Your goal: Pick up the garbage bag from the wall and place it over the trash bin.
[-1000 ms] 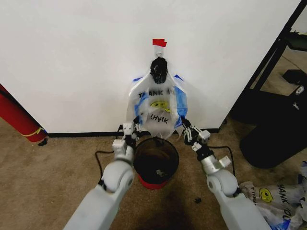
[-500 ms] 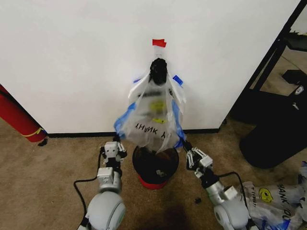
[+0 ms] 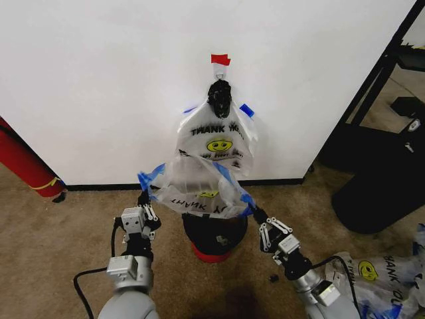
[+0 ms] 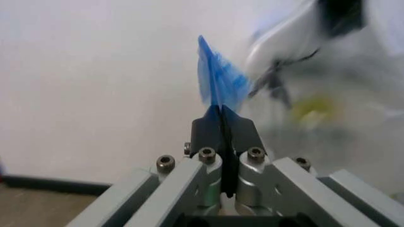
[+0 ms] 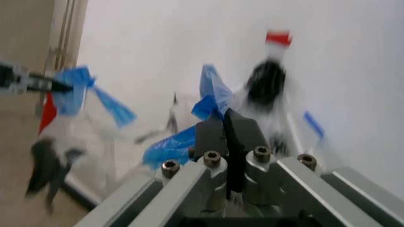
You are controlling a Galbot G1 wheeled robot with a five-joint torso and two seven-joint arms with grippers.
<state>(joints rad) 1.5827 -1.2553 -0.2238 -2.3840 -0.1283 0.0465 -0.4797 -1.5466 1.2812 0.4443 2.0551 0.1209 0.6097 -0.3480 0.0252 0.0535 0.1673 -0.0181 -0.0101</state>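
A translucent white garbage bag (image 3: 198, 189) with black print is stretched between my two grippers just above the black wire-mesh trash bin (image 3: 216, 238). My left gripper (image 3: 143, 199) is shut on the bag's blue-taped handle (image 4: 218, 80). My right gripper (image 3: 256, 214) is shut on the other blue-taped handle (image 5: 211, 94). Another bag (image 3: 218, 136) with "THANK YOU" and a yellow smiley hangs from a black hook (image 3: 220, 97) on the white wall (image 3: 99, 80), under a red tape piece (image 3: 220, 59).
A long red cylinder (image 3: 23, 159) leans at the left by the black baseboard (image 3: 106, 187). A black stand and dark bin (image 3: 382, 179) sit at the right. One more printed bag (image 3: 378, 272) lies on the carpet at the right. A cable (image 3: 83, 292) trails by my left arm.
Both grippers have drawn back from the wall and apart, pulling one bag off the hanging bunch. It now spreads over the bin's mouth, and the bag behind has swung back flat.
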